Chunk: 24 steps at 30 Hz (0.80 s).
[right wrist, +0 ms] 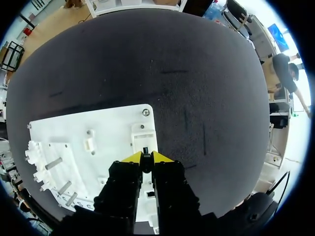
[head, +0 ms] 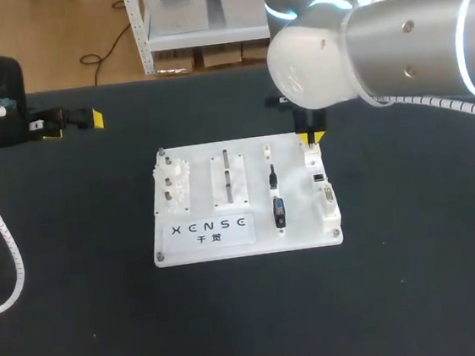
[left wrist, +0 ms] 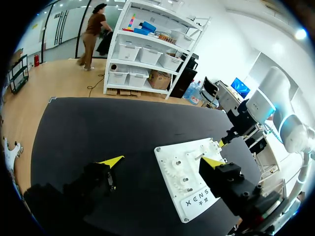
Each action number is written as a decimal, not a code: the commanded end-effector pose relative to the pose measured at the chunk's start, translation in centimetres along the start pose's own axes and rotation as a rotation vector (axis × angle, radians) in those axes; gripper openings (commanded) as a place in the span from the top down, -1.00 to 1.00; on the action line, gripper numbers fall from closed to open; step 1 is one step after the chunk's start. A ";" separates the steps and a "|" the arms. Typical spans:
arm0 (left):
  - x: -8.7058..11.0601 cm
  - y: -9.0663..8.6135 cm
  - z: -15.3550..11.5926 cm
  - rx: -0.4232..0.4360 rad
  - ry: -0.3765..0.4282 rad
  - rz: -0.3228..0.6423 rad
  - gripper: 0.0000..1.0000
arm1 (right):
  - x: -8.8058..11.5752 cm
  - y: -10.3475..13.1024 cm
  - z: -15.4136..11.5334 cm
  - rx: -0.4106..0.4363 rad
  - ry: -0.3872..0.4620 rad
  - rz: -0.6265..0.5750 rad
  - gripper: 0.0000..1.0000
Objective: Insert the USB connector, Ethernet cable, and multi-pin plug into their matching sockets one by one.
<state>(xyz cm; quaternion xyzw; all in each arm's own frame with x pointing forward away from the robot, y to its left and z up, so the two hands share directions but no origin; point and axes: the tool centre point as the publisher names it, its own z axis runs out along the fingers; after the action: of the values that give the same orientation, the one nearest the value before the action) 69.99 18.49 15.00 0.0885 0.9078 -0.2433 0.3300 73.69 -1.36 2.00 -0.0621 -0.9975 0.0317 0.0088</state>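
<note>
The white socket board (head: 226, 230) lies mid-table. Two dark plugs rest in its middle column: a slim black one (head: 273, 177) and a black-and-blue one (head: 279, 212). Sockets (head: 323, 188) line its right edge. My right gripper (head: 310, 139) hangs over the board's far right corner. In the right wrist view this gripper (right wrist: 146, 157) is shut on a small black connector (right wrist: 145, 149), just above a white socket block (right wrist: 142, 136); I cannot tell what kind of connector it is. My left gripper (head: 87, 120) sits open at the far left, away from the board (left wrist: 197, 182), its fingers wide (left wrist: 162, 161) with nothing in them.
The board's left half carries white gears (head: 173, 185) and upright pegs (head: 228, 172). Black tabletop (head: 418, 278) surrounds the board on all sides. My left arm's white coiled cable (head: 1, 237) hangs along the left edge.
</note>
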 end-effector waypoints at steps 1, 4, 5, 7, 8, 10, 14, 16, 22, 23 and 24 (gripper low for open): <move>0.0 0.0 0.0 0.000 0.000 0.000 -1.00 | -0.3 -0.3 0.9 0.002 -0.006 0.000 1.00; 0.0 0.0 0.0 0.000 0.000 0.000 -1.00 | -0.4 -0.3 0.8 0.003 -0.014 -0.003 1.00; 0.0 0.0 0.0 0.000 0.000 0.000 -1.00 | -0.4 -0.3 0.8 0.003 -0.016 -0.004 1.00; 0.0 0.0 0.0 0.000 0.000 0.000 -1.00 | -0.5 -0.3 0.6 0.000 -0.024 -0.008 1.00; 0.0 0.0 0.0 0.000 0.000 0.000 -1.00 | -0.4 -0.3 0.5 -0.001 -0.028 -0.009 1.00; 0.0 0.0 0.0 0.000 0.000 0.000 -1.00 | -0.4 -0.3 0.5 -0.001 -0.031 -0.010 1.00; 0.0 0.0 0.0 0.000 0.000 0.000 -1.00 | -0.4 -0.3 0.4 0.000 -0.039 -0.014 1.00; 0.0 0.0 0.0 0.000 0.000 0.000 -1.00 | -0.4 -0.3 0.3 0.000 -0.042 -0.015 1.00; 0.0 0.0 0.0 0.000 0.000 0.000 -1.00 | -0.2 -0.3 -0.3 -0.005 -0.059 -0.022 1.00; 0.0 0.0 0.0 0.000 0.000 0.000 -1.00 | -0.2 -0.3 -0.4 -0.005 -0.060 -0.022 1.00; 0.0 0.0 0.0 0.000 0.000 0.000 -1.00 | -0.2 -0.3 -0.5 -0.005 -0.061 -0.023 1.00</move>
<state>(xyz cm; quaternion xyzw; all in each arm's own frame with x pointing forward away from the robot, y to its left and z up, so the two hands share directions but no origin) 69.99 18.49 15.00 0.0885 0.9078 -0.2433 0.3300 74.49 -1.41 2.25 -0.0491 -0.9982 0.0327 -0.0146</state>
